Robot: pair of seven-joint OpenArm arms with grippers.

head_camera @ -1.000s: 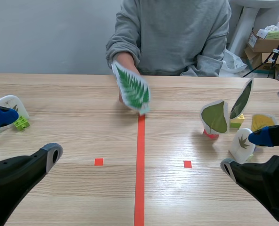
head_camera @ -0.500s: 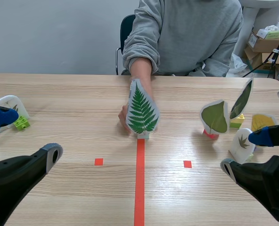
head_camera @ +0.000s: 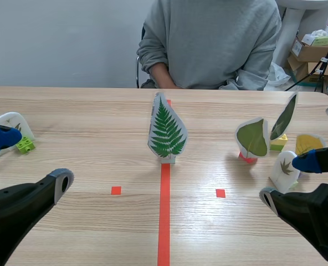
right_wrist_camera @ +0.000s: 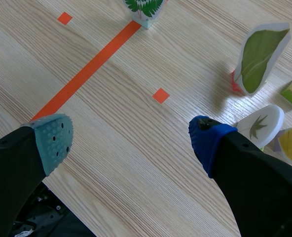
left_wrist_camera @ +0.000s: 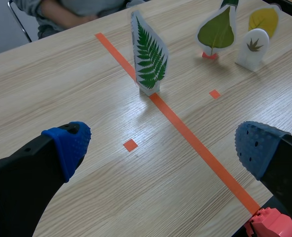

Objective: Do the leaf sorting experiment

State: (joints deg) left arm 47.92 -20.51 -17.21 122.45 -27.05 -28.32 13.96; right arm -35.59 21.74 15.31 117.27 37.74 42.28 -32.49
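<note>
A white card with a green fern leaf (head_camera: 167,131) stands upright on the orange centre line, ahead of my left gripper (left_wrist_camera: 161,148) in the left wrist view, fern card (left_wrist_camera: 149,58). My left gripper (head_camera: 31,160) hangs open over the near left of the table, holding nothing. My right gripper (head_camera: 288,178) is open too, low at the near right, close beside a small white card with a brown leaf (head_camera: 284,169). In the right wrist view that small card (right_wrist_camera: 260,126) sits just beyond the blue pad, and only the fern card's base (right_wrist_camera: 143,9) shows.
At the right stand a broad green leaf card (head_camera: 252,138), a narrow dark green one (head_camera: 285,117) and a yellow one (head_camera: 309,143). A white card (head_camera: 11,123) and green brick (head_camera: 25,145) sit far left. A person (head_camera: 208,44) sits across the table.
The person set the fern card upright on the centre line, then drew the hand back off the table. Neither arm has moved.
</note>
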